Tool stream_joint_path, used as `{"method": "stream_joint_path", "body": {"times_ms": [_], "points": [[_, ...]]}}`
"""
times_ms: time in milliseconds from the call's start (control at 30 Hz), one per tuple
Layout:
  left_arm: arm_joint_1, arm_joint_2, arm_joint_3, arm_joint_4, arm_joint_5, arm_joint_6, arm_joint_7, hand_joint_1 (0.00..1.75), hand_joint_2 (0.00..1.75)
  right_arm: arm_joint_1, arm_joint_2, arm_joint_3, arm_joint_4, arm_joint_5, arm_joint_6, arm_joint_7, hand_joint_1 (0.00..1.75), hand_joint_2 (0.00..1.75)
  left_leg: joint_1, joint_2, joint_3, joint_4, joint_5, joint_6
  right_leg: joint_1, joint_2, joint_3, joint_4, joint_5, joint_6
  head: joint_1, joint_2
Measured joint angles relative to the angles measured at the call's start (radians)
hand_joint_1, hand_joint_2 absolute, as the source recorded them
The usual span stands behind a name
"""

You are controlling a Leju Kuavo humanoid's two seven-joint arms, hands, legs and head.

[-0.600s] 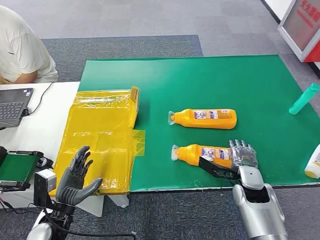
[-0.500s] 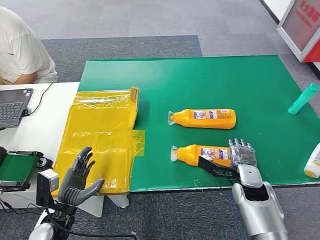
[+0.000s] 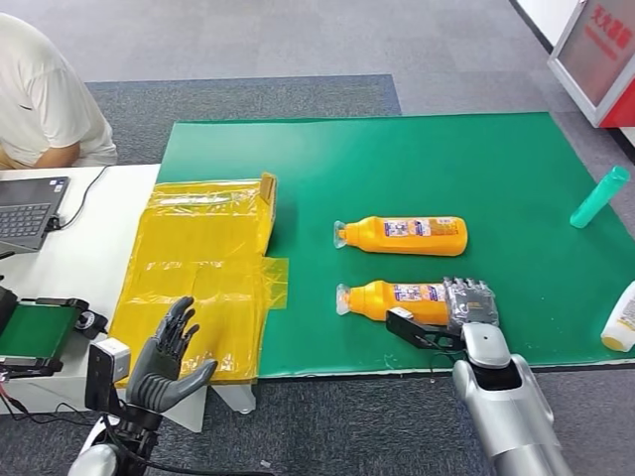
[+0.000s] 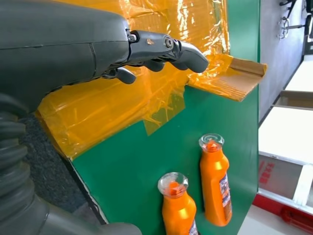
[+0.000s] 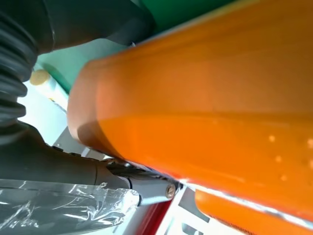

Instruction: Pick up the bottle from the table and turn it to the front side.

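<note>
At seven o'clock my left hand (image 3: 166, 359) hangs spread wide over the yellow plastic sheet (image 3: 198, 278), holding nothing. At five o'clock on the green worktop (image 3: 479, 164) lies the near orange bottle (image 3: 389, 297), cap toward nine o'clock. My right hand (image 3: 470, 305) wraps its base end, fingers over the top, thumb beneath. I judge it rigid, smooth, likely slick and fairly light, so a firm grip round the body suits. A second orange bottle (image 3: 404, 235) lies just beyond.
</note>
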Motion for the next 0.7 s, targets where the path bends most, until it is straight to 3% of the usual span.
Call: {"method": "stream_joint_path", "body": {"times_ms": [433,633,700], "points": [[0.002,0.004,0.0,0.004,0.008,0.0,0.004,0.0,1.75,-0.024,0.001,-0.004,0.042,0.0,-0.039,-0.045,1.75,1.75,0.0,0.0,0.0,0.0,-0.001,0.0,0.0,0.0,0.0,0.0,0.0,0.0,0.0,0.0],[0.003,0.005,0.003,0.003,0.016,0.015,-0.002,0.0,1.75,0.027,0.065,-0.105,-0.036,-0.135,-0.063,-0.208,1.75,1.75,0.0,0.0,-0.002,0.0,0.0,-0.001,0.0,0.0,-0.002,0.0,0.0,0.0,0.0,0.0],[0.003,0.005,0.005,0.003,0.017,0.015,-0.004,0.0,1.75,0.05,0.092,-0.137,-0.075,-0.166,-0.048,-0.224,1.75,1.75,0.0,0.0,-0.003,0.0,0.0,-0.001,0.0,0.0,-0.003,0.0,0.0,0.0,0.0,0.0]]}}
